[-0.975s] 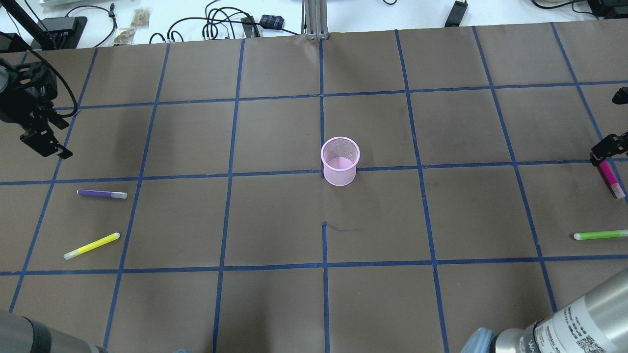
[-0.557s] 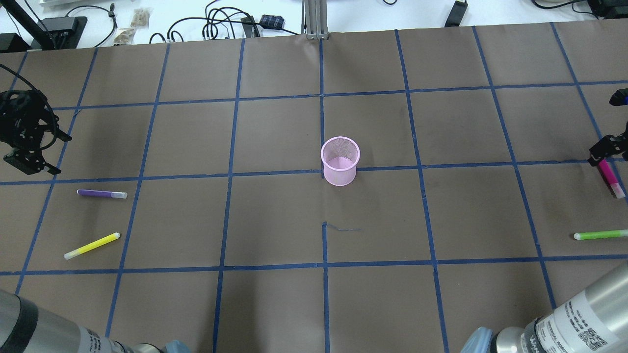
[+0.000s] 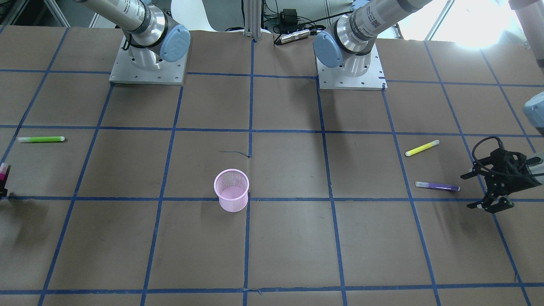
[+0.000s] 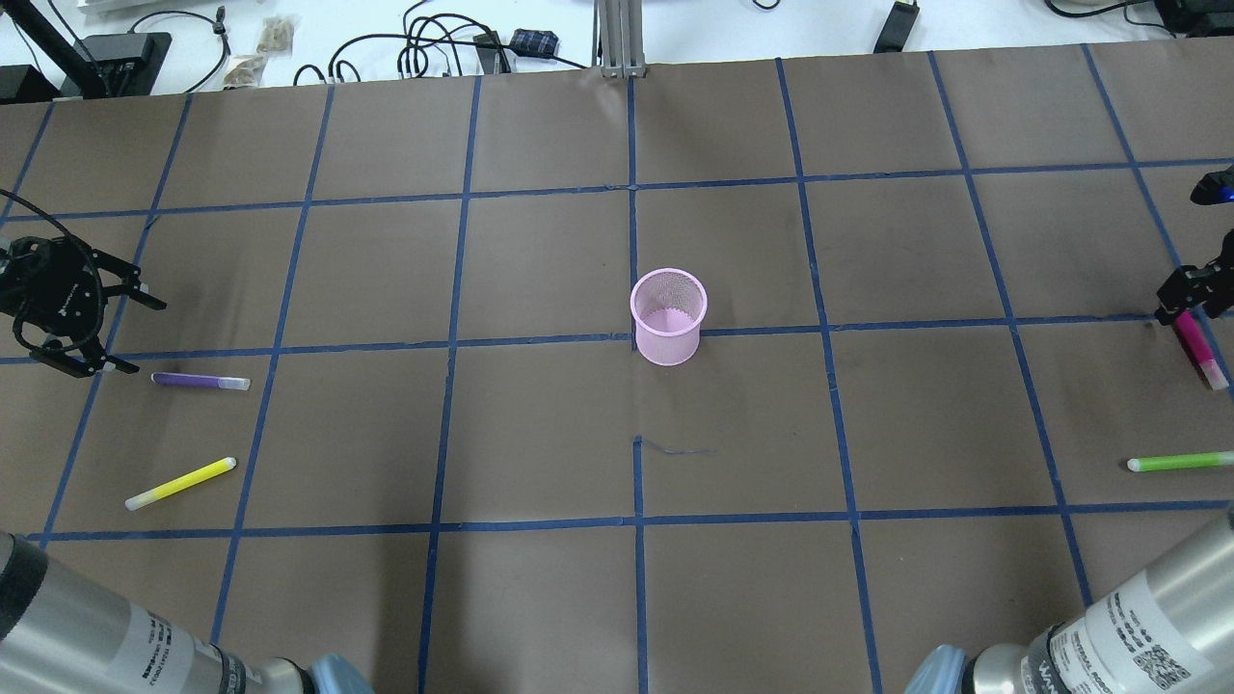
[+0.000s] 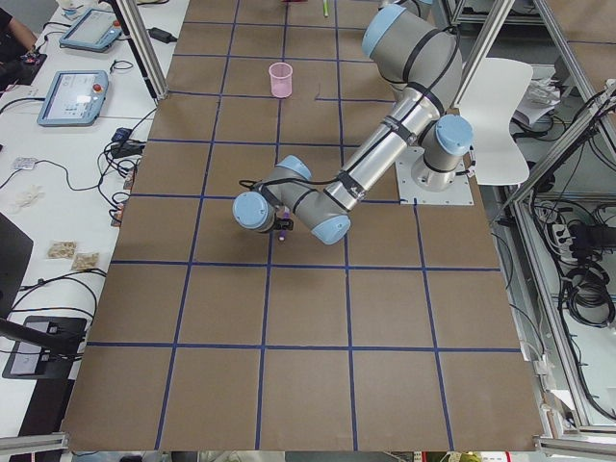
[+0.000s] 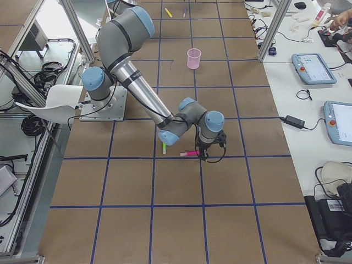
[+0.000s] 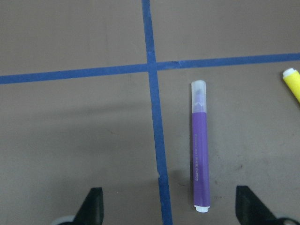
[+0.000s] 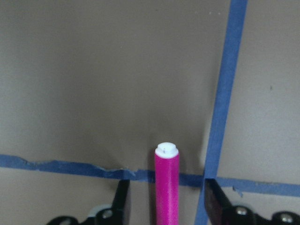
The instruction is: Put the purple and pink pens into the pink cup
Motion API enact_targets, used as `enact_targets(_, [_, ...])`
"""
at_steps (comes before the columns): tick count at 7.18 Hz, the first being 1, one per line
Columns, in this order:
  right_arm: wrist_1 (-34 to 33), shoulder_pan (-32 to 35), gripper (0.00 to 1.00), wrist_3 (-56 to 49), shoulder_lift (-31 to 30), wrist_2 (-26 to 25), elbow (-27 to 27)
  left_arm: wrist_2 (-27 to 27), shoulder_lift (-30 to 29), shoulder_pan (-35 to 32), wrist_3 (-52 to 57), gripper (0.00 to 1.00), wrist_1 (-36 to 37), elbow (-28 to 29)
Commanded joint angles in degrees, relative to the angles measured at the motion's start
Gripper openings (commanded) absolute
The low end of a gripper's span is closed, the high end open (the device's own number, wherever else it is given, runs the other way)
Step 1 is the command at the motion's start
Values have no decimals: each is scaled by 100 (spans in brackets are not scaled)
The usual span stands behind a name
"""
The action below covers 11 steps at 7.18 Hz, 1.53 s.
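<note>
**A:** Where are the two pens?

**B:** Both lie flat on the tabletop point(image 4: 540, 434), well apart from the cup point(image 4: 667, 318) in the middle. The purple pen point(image 7: 200, 150) is at the far left and the pink pen point(image 8: 167, 187) is at the right edge. Neither is lifted yet.

**A:** And the hands?

**B:** The left hand point(image 4: 135, 336) is spread wide just beside the purple pen, not touching it. The right hand point(image 8: 163, 197) is narrower. Its fingers point(image 8: 121, 199) flank the pink pen near one end, with a gap on each side.

**A:** How should the pick go?

**B:** On the left, the barrel sits nearer one finger than the other. I'd centre it first, come down over the middle and close across it. I'd also keep off the yellow pen point(image 4: 180, 483) nearby. On the right, I'd close squarely. A grip that close to the end will probably let the pen droop. The green pen point(image 4: 1178, 463) stays put.

**A:** Any writing?

**B:** There is fine print along the purple barrel, too small to read. The stickers on the arms are also illegible.
</note>
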Motion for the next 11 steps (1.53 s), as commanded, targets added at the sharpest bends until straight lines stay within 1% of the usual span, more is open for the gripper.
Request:
enact_targets(1, [-9,6,60,8,45,0,1,-55,-237,63,166,93,-165,-36])
enact_targets(2, [-52,6,35,-18,54,-9,1,-19,-255,141,305,93,-427,-28])
enact_targets(3, [-236,6,14,8,72,-18,1,-36,-272,150,350,93,-473,-36])
enact_targets(4, [-246,6,0,8,81,-18,1,-36,-281,151,351,91,-474,-36])
enact_targets(5, [-246,6,0,8,81,-27,1,-19,-281,151,403,80,-465,-36])
enact_targets(6, [-229,15,0,17,46,-35,-7,-19,-290,151,438,58,-413,-36])
enact_targets(7, [-168,76,0,43,-76,-131,-60,-28,-316,151,438,57,-403,-36])
enact_targets(8, [-63,294,0,43,-364,-80,-191,-28,-351,151,438,54,-395,-28])
enact_targets(9, [-1,549,0,17,-715,-10,-105,-28,-369,151,482,43,-395,-28])
enact_targets(10, [96,795,0,-9,-1119,461,0,-28,-361,151,491,23,-386,-28])
enact_targets(11, [227,1172,0,200,-1532,988,315,-28,-361,159,500,0,-386,-19])
